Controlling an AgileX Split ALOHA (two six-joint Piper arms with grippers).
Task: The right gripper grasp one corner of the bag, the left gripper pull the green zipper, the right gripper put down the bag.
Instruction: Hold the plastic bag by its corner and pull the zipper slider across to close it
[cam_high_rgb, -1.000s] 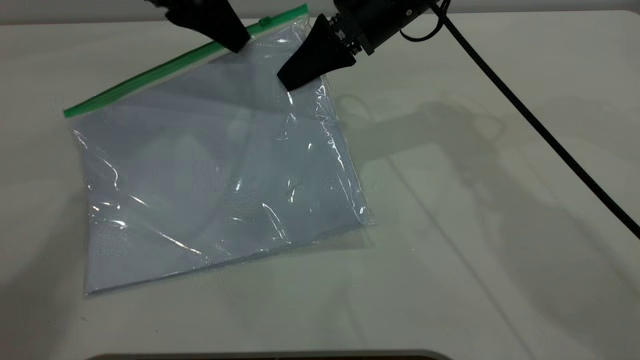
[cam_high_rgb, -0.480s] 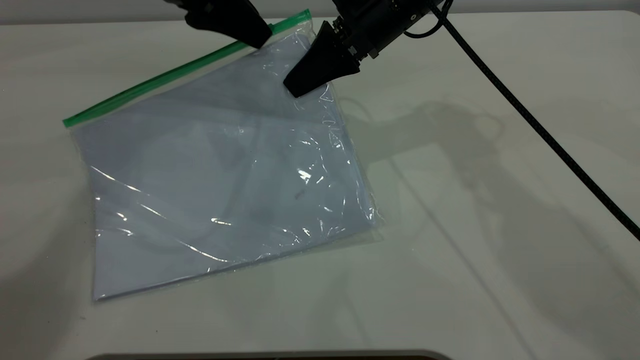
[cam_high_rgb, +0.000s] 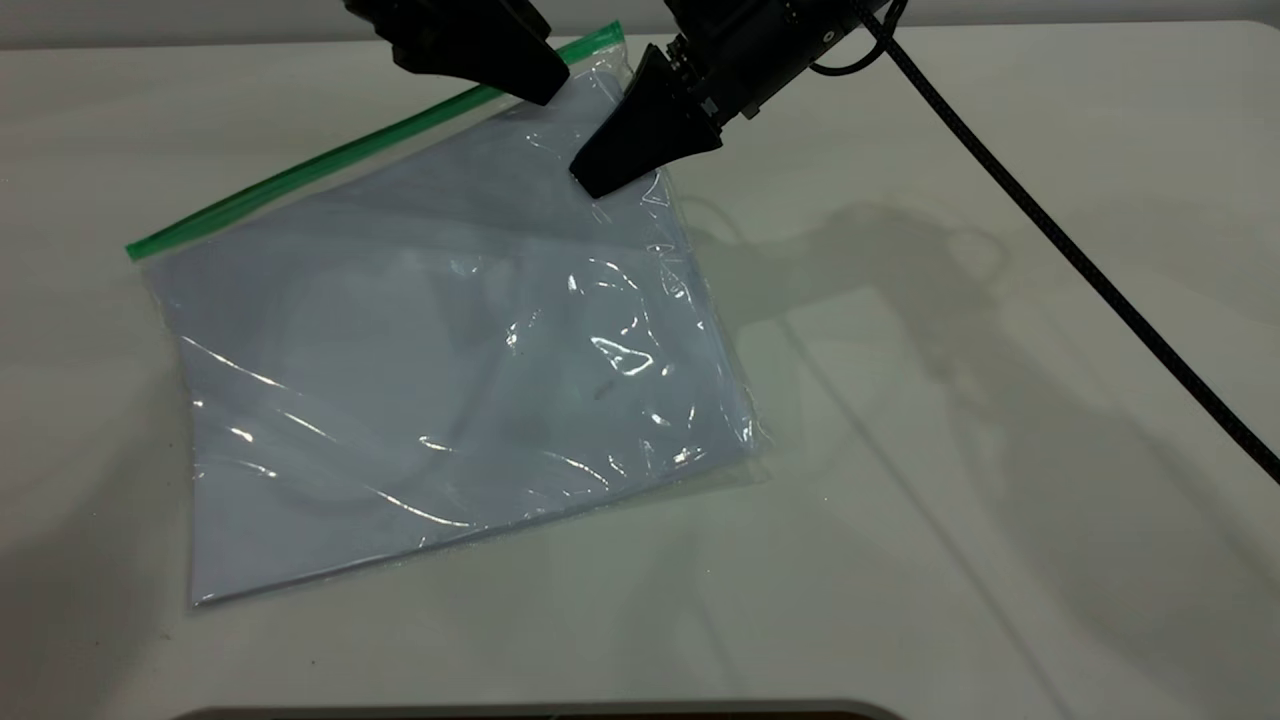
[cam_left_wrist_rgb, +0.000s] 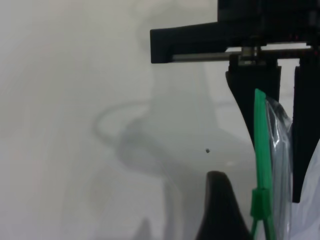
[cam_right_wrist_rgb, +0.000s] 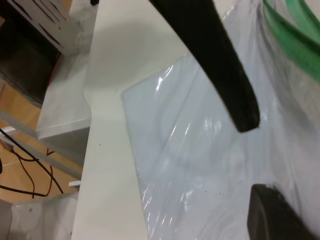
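Note:
The bag, a clear pouch over pale bluish sheets, lies mostly flat on the table. Its far right corner is lifted, with my right gripper shut on it. The green zipper runs along the far long edge. My left gripper hangs over the zipper's right end, open and hiding the slider in the exterior view. In the left wrist view the slider tab sits just beside my one visible finger, with a small gap. The strip runs on towards the right gripper's fingers, which hold the bag corner between them.
A black cable trails from the right arm across the table's right side. A dark rim shows at the front edge. Past the table edge, the right wrist view shows shelving and floor cables.
My left gripper has moved right along the zipper and now covers the slider. The right gripper shifted slightly right, and the bag slid and turned with it.

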